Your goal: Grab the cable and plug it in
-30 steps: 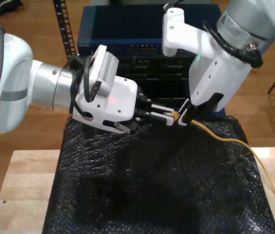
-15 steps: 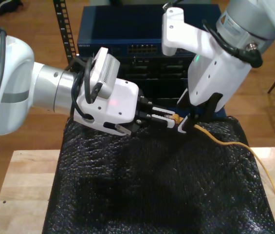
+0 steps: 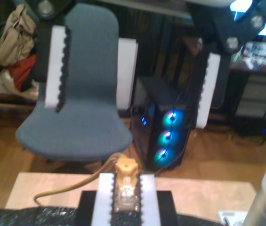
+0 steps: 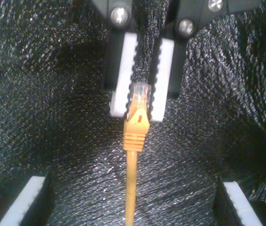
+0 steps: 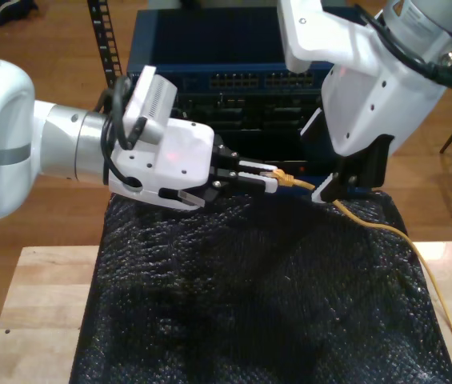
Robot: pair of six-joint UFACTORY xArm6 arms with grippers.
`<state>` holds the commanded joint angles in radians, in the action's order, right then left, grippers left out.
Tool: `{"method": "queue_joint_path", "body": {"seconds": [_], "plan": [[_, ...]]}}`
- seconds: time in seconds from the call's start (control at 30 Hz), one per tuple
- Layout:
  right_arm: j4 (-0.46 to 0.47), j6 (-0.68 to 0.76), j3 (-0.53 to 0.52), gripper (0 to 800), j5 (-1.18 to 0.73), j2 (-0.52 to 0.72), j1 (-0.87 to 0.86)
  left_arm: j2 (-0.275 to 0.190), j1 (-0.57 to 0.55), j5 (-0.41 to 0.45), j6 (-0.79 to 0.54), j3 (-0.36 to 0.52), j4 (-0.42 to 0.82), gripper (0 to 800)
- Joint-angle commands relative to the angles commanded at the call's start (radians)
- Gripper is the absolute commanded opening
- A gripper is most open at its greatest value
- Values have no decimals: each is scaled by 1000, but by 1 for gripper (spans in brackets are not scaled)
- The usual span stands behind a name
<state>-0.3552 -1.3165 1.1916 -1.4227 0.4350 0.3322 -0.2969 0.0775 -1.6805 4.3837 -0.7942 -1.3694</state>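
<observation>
My first gripper [image 5: 269, 180] is clamped on the clear plug [image 4: 140, 94] of the cable [image 5: 370, 228]. The plug sits between my pads [image 3: 105, 197] and its yellow boot [image 3: 125, 168] juts out just beyond my fingertips. Half a second ago my second gripper [image 5: 328, 190] was closed in beside the same spot. It has now spread its jaws wide and drawn back, standing just past the boot with the cable trailing away beneath it. I judge the hand-over done, with the plug carried by my first gripper alone. Below my fingers lies the black foam mat [image 5: 250, 304], and off to one side stands the blue network switch [image 5: 234, 80] with its row of ports. The plug tip appears to face back into my grip, so I judge it needs turning before insertion.
</observation>
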Motion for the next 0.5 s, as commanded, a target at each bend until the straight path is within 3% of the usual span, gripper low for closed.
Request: {"method": "queue_joint_path", "body": {"seconds": [0.5], "plan": [[-11, -141, -60, 786, 109, 158, 9, 74, 161, -222, 123, -3, -23, 3]]}}
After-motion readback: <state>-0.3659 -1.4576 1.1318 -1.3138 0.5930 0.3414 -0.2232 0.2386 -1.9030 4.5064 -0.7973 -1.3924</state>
